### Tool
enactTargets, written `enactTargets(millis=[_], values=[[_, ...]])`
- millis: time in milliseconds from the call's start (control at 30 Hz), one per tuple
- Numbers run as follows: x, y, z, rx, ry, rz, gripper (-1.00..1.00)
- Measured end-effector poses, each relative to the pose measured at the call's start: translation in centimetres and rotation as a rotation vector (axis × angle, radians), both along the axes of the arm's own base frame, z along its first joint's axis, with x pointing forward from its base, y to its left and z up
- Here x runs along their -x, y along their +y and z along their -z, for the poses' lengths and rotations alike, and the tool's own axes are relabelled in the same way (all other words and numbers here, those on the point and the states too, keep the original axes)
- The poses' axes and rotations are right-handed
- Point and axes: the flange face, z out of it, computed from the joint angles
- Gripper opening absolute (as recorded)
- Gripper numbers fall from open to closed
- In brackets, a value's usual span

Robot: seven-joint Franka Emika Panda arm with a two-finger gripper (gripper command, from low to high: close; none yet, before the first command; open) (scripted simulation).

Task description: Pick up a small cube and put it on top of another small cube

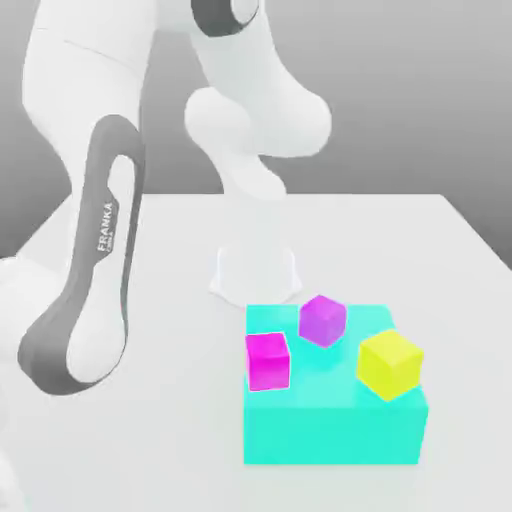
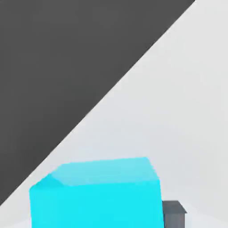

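Nearest on the white table sits a large cyan block carrying the magenta cube, the yellow cube and the purple cube. At its nine o'clock, the gripper is pinched narrow around the small cube, with a dark finger against its side. A grey backdrop lies beyond.

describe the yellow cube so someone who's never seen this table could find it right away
Start at the white table and find the large cyan block on its near side. Three small cubes sit on the block's top; the yellow cube is the one nearest the exterior view's right. Its neighbours are the purple cube and the magenta cube; it alone is yellow.
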Motion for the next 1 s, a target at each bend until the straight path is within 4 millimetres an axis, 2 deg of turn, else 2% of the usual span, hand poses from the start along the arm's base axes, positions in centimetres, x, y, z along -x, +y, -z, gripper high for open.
enactTargets(millis=[67,100,300,500,533,733,1000], values=[[0.0,0.3,-2.9,-0.001,0.0,-0.01,-1.0],[-0.1,1.5,-4.0,-0.002,-0.001,-0.054,-1.0],[0.2,10.7,-9.8,-0.006,-0.002,-0.409,-1.0],[2.7,20.8,-14.1,-0.01,-0.003,-0.806,-1.0],[3.3,22.5,-14.7,-0.01,-0.003,-0.876,-1.0],[8.5,28.7,-17.5,-0.011,-0.004,-1.225,-1.0],[16.8,36.1,-18.9,-0.009,-0.003,-1.732,-1.0]])
